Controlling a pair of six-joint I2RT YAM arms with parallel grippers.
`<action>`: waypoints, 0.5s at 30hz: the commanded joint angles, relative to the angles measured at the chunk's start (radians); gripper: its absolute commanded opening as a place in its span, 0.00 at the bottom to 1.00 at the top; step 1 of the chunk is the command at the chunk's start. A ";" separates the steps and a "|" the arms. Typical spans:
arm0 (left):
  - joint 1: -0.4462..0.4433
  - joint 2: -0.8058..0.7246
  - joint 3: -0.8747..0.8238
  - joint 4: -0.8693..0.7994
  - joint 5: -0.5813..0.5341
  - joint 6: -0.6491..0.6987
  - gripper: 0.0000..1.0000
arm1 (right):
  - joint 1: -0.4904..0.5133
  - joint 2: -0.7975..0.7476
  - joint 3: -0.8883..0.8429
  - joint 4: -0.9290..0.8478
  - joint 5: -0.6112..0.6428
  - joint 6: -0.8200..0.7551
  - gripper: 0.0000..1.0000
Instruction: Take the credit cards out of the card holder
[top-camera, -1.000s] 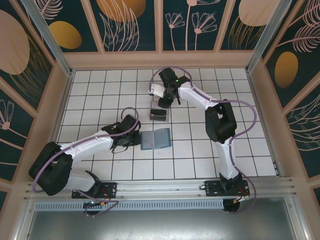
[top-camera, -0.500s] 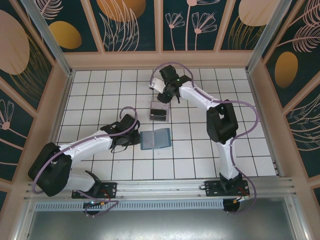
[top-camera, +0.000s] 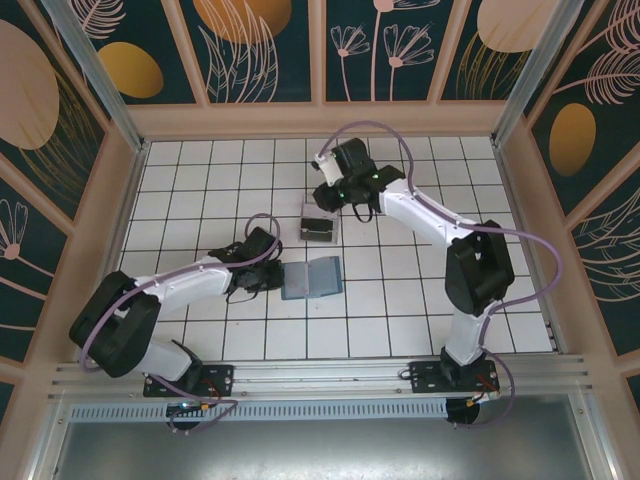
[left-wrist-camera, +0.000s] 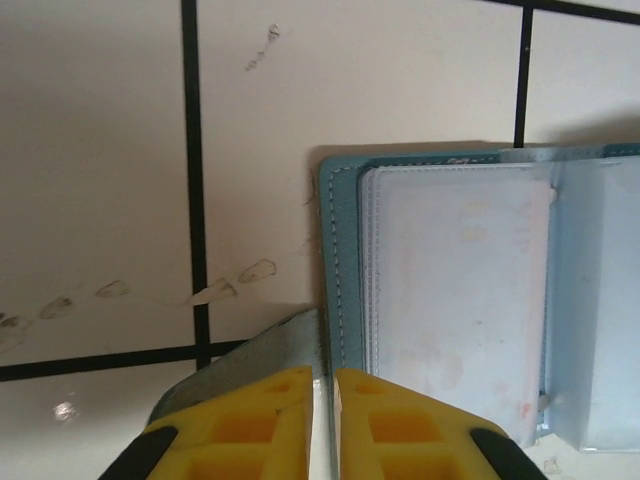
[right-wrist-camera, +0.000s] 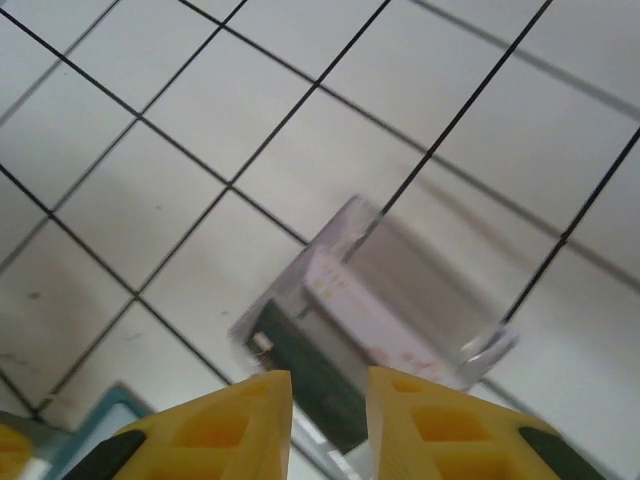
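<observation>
L end effector: nipped narrow on card holder edge. R end effector: narrow gap, empty, near clear tray w/ dark card + white card, print poss. reddish, unreadable.

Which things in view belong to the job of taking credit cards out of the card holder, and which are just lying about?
Belong to the job: card holder, white card, dark card; clear plastic tray, holding both cards.
Just lying about: tiled table.
</observation>
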 joint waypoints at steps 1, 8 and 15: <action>0.005 0.039 0.002 0.045 0.057 0.017 0.14 | 0.037 -0.066 -0.071 0.052 -0.029 0.178 0.26; 0.005 0.060 0.005 0.067 0.082 0.019 0.13 | 0.096 -0.100 -0.153 0.021 -0.010 0.373 0.24; 0.005 0.062 0.025 0.048 0.053 0.025 0.13 | 0.168 -0.100 -0.227 0.064 -0.101 0.586 0.21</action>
